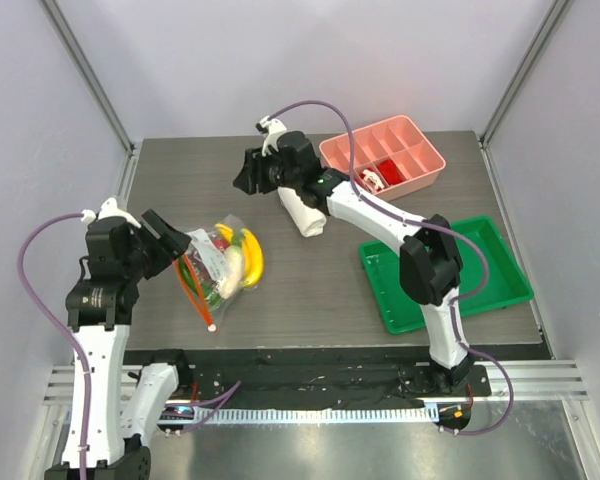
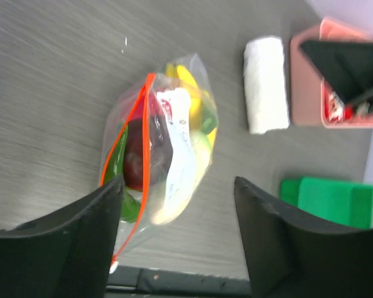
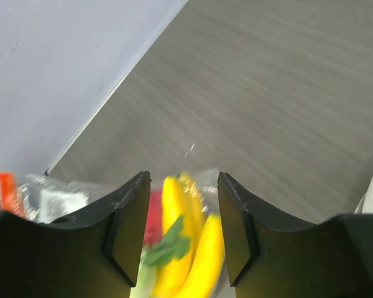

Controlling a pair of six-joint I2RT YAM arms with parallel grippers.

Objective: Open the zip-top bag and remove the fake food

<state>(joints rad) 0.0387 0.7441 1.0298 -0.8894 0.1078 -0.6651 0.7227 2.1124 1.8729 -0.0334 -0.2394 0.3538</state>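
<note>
The zip-top bag [image 1: 220,268] lies on the dark table left of centre, clear plastic with an orange-red zip strip [image 1: 194,292] along its near-left edge. In the left wrist view the bag [image 2: 174,155] shows two orange lines [image 2: 145,155] spread apart. The fake food is inside it: a yellow banana [image 1: 252,258] [image 3: 174,205], a dark red fruit [image 2: 135,160] and a green piece [image 2: 115,162]. My left gripper [image 1: 175,243] [image 2: 177,233] hangs open high above the bag's zip end, holding nothing. My right gripper [image 1: 242,178] [image 3: 181,230] is open and empty, raised behind the bag.
A rolled white towel [image 1: 302,212] [image 2: 265,84] lies behind the bag, under the right arm. A pink divided tray [image 1: 382,157] with small red-and-white pieces stands at the back right. A green tray [image 1: 445,272] sits at the right front. The table's near edge [image 2: 174,282] is close below the bag.
</note>
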